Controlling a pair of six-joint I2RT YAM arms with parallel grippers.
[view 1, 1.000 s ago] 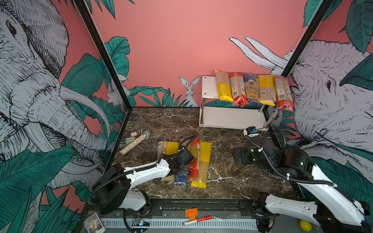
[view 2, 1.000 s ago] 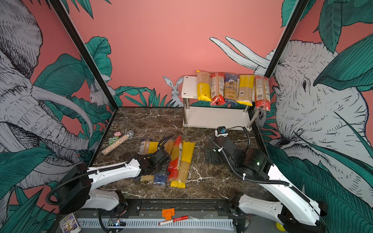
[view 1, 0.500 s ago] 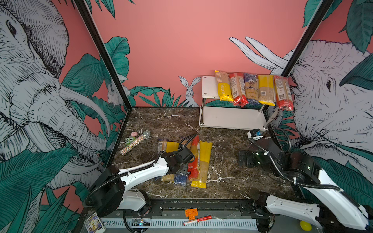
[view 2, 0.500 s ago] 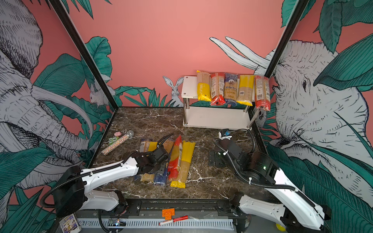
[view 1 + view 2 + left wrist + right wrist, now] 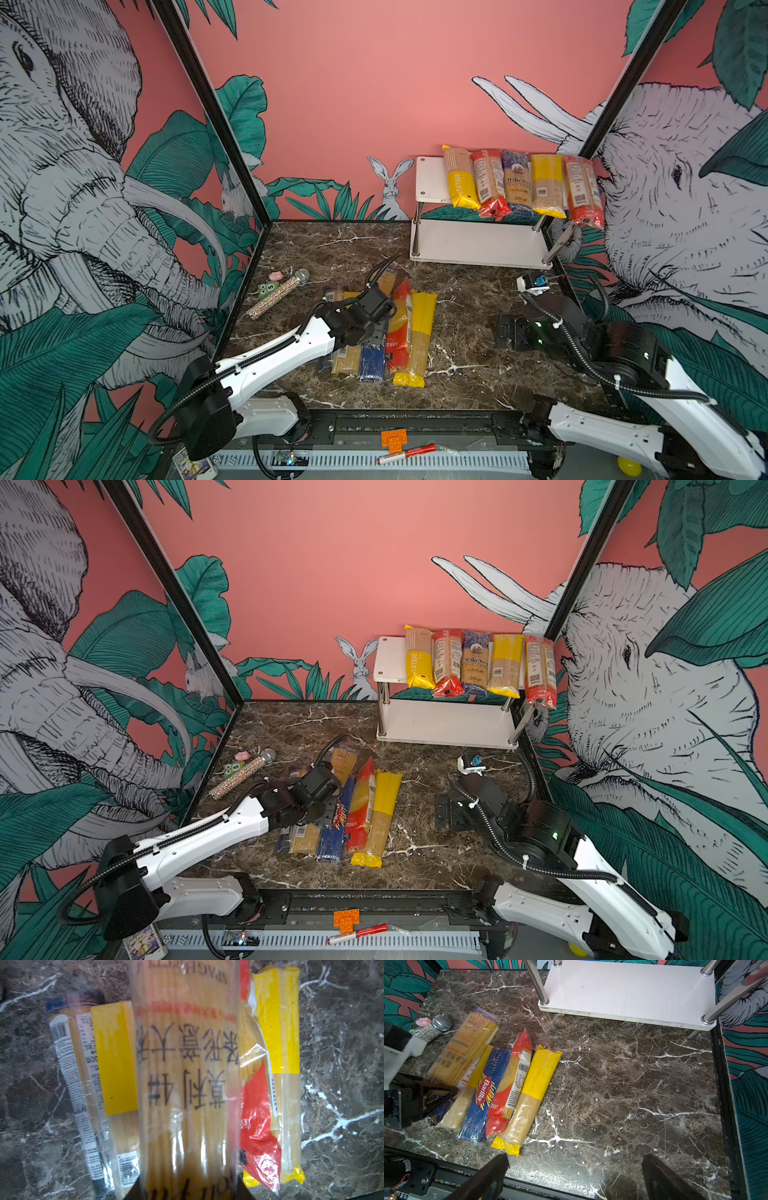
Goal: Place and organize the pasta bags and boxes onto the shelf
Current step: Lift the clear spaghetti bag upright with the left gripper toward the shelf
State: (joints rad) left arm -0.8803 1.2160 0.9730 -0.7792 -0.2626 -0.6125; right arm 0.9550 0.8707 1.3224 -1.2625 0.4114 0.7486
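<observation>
The left hand point(image 5: 444, 1094) is clenched on the near end of a clear spaghetti bag point(image 5: 187, 1074), with its dark fingers point(image 5: 134, 1193) on either side of the pack. Pale straight strands show through the film. The bag has a purple far end, large black Chinese characters with "4#", a red line of small print and the word "SPAGHETTI". It sits above its neighbours in the cluster at the front left of the tabletop point(image 5: 465, 365). Whether its far end touches the stone cannot be told.

The other loose packs lie close together under and beside it. There is a yellow-banded bag point(image 5: 116, 1064) and a thin bag point(image 5: 68, 1084) with a white label and barcode. Next come a dark blue box point(image 5: 483, 1093) reading "Barilla" and "SPAGHETTI N. 5", a red-and-clear bag point(image 5: 506, 1088) with a white barcode sticker, and a yellow-ended bag point(image 5: 533, 1088).

The right hand point(image 5: 576, 1159) is released, jaws wide apart and gripping nothing, over the front right of the tabletop, well apart from the packs.

The shelf point(image 5: 432, 183), white boards on shiny posts, stands in the back right corner. Five packs lie side by side on its top board, their front ends hanging over the edge. They are a yellow pack point(image 5: 459, 178) with lettering ending "TATIME", a red pack point(image 5: 490, 183), a blue pack point(image 5: 516, 183) lettered "ankara", a yellow-topped pack point(image 5: 547, 187) and a second red pack point(image 5: 584, 191).
</observation>
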